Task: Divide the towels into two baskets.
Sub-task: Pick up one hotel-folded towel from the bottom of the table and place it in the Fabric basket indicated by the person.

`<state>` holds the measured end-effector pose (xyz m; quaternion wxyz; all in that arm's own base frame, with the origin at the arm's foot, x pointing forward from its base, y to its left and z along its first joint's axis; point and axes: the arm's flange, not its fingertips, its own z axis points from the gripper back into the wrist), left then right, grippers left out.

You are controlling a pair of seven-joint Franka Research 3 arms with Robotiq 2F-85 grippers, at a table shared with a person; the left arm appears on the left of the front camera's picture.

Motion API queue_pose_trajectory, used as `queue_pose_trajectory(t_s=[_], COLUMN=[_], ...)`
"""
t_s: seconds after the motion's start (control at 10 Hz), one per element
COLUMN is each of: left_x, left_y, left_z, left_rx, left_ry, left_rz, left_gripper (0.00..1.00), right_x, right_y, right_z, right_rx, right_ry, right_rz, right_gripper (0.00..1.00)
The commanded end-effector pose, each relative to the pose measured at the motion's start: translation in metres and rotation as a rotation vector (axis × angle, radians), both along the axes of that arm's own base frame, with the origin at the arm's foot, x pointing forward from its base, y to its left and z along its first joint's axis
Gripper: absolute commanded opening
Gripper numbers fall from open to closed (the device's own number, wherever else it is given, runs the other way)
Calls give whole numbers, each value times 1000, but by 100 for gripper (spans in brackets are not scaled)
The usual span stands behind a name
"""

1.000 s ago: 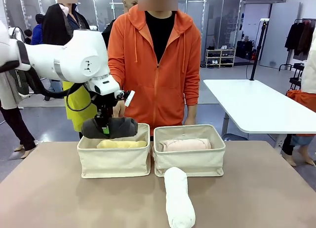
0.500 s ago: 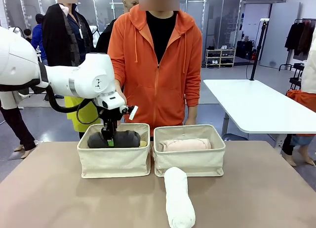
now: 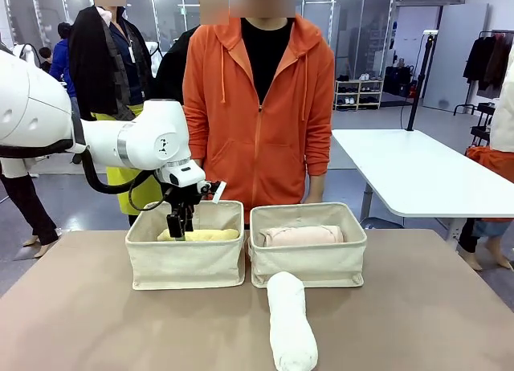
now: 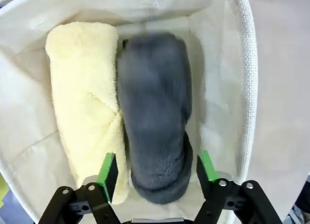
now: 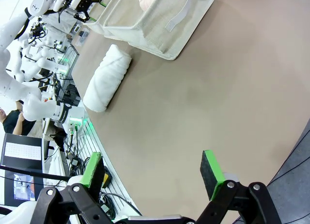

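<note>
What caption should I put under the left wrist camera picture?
The open left gripper straddles a grey towel lying beside a yellow towel in a cream basket.

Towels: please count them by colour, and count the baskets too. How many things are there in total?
Pale yellow towel: 1
Dark grey towel: 1
Light pink towel: 1
White towel: 1
Cream baskets: 2
Total: 6
</note>
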<state>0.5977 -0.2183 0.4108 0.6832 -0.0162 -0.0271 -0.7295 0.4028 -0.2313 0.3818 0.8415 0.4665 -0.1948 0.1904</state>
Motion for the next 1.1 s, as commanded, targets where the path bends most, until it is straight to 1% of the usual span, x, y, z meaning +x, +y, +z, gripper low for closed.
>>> queue_pose_trajectory(t_s=[0.0, 0.2, 0.3, 0.4, 1.0], left_x=[-2, -5, -14, 0, 0], left_y=[3, 4, 9, 1, 1], left_z=[6, 12, 16, 6, 6], left_rx=[-32, -46, -55, -8, -8], left_ry=[-6, -18, -37, -8, -8], left_rz=[13, 24, 62, 7, 7], left_gripper=[100, 100, 100, 100, 100], right_x=[0, 0, 0, 0, 0], right_y=[3, 3, 3, 3, 3], right_z=[2, 2, 2, 2, 2], right_rx=[-2, -2, -2, -2, -2], right_ry=[-9, -9, -9, -9, -9], right_rz=[-7, -7, -7, -7, -7], right_gripper=[100, 100, 100, 100, 100])
